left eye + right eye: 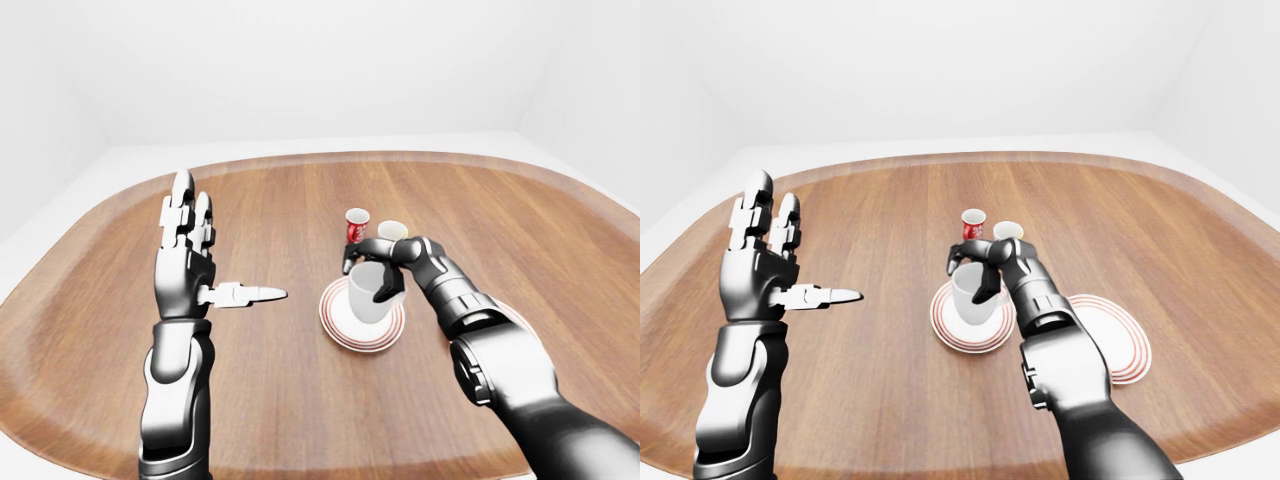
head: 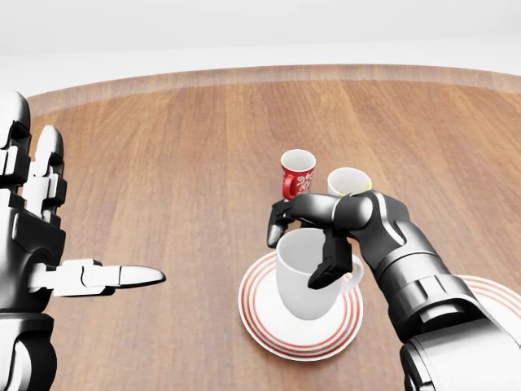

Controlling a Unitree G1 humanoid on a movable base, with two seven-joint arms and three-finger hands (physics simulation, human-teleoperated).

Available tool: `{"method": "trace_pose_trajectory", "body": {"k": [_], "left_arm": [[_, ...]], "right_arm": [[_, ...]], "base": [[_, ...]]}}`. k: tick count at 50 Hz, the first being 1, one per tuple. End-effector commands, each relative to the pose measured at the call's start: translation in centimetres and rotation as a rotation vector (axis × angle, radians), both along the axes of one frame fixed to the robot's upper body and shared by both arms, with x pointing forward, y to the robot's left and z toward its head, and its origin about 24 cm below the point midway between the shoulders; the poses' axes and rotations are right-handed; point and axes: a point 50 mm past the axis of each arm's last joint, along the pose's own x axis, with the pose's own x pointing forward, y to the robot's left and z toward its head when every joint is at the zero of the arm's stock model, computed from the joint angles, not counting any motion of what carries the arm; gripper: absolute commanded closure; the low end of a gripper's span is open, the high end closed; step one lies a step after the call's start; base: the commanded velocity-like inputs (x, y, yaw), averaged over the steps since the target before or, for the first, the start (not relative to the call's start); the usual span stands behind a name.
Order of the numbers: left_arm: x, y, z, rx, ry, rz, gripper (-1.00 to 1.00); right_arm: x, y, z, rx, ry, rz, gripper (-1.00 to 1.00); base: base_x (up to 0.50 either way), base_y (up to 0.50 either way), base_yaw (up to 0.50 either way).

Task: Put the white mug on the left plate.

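Looking at the head view, we see the white mug [image 2: 303, 281] near the middle, plain, glossy and wide at the mouth. It is tilted a little, and its handle shows at its right side, under our right hand [image 2: 313, 244]. The dark fingers [image 2: 330, 261] of this hand close round the rim: one goes down on the near side of the mug and others curl over the far edge, so we hold the mug. The mug is on or just above the left plate [image 2: 269, 330]; we cannot tell if its bottom touches the plate.

The left plate is white with thin red rings near the rim. It carries only the mug. The right plate [image 1: 1120, 345] has the same red rings; our right forearm covers part of it.

Higher in the picture, just beside the hand, stand a red cup [image 2: 297, 173] with a white pattern and white inside, and a cream cup [image 2: 348, 181]. They are close to each other, and we see no contents in them.

Our left hand [image 1: 190, 255] is raised at the left, well apart from the plates. Its fingers are wide and straight, the thumb points to the right, and it holds nothing.

All things rest on a wooden table [image 1: 280, 400] with rounded corners.
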Motion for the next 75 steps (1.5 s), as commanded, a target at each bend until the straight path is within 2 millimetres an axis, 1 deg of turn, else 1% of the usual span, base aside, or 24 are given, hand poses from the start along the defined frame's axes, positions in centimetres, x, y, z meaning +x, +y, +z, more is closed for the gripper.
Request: {"method": "trace_pose_trajectory", "body": {"k": [1, 7, 11, 17, 23, 28, 44, 52, 62, 63, 67, 75], "left_arm": [[0.0, 0.0, -0.2, -0.001, 0.010, 0.000, -1.00], [0.0, 0.0, -0.4, -0.002, 0.016, 0.000, -0.99], [0.0, 0.0, -0.4, -0.001, 0.019, 0.000, -0.99], [0.0, 0.0, -0.4, -0.002, 0.018, -0.001, -0.99], [0.0, -0.1, -0.4, -0.002, 0.017, -0.002, -0.99], [0.0, -0.1, -0.4, -0.002, 0.018, -0.003, -0.99], [0.0, 0.0, -0.3, -0.003, 0.014, -0.001, -1.00], [0.0, 0.0, -0.4, -0.003, 0.016, 0.000, -0.99], [0.0, 0.1, -0.3, -0.004, 0.014, 0.001, -0.99], [0.0, 0.1, -0.3, -0.004, 0.014, 0.001, -1.00], [0.0, 0.1, -0.3, -0.005, 0.014, 0.002, -0.99], [0.0, 0.1, -0.3, -0.006, 0.013, 0.003, -0.99]], "right_arm": [[0.3, -0.6, -0.1, -0.046, -0.015, -0.053, 1.00], [0.6, 0.0, 0.0, -0.027, -0.092, -0.093, 1.00], [0.5, 0.3, -0.4, -0.036, -0.125, -0.107, 1.00], [0.6, 1.0, -0.5, -0.012, -0.165, -0.127, 1.00], [0.6, 1.3, -0.4, -0.008, -0.203, -0.146, 1.00], [0.4, 1.5, -0.8, -0.010, -0.200, -0.145, 1.00], [0.1, 1.4, -1.7, -0.028, -0.207, -0.159, 1.00], [-0.3, 1.0, -2.7, -0.042, -0.189, -0.165, 1.00], [-0.5, 0.9, -2.9, -0.043, -0.160, -0.153, 1.00], [-0.5, 1.1, -2.9, -0.023, -0.127, -0.141, 1.00], [-0.7, 1.3, -3.1, -0.030, -0.090, -0.115, 1.00], [-0.8, 1.0, -3.2, -0.040, -0.101, -0.125, 1.00]], "base": [[0.00, 0.00, 0.00], [0.00, 0.00, 0.00], [0.00, 0.00, 0.00], [0.00, 0.00, 0.00], [0.00, 0.00, 0.00], [0.00, 0.00, 0.00], [0.00, 0.00, 0.00], [0.00, 0.00, 0.00], [0.00, 0.00, 0.00], [0.00, 0.00, 0.00], [0.00, 0.00, 0.00], [0.00, 0.00, 0.00]]}}
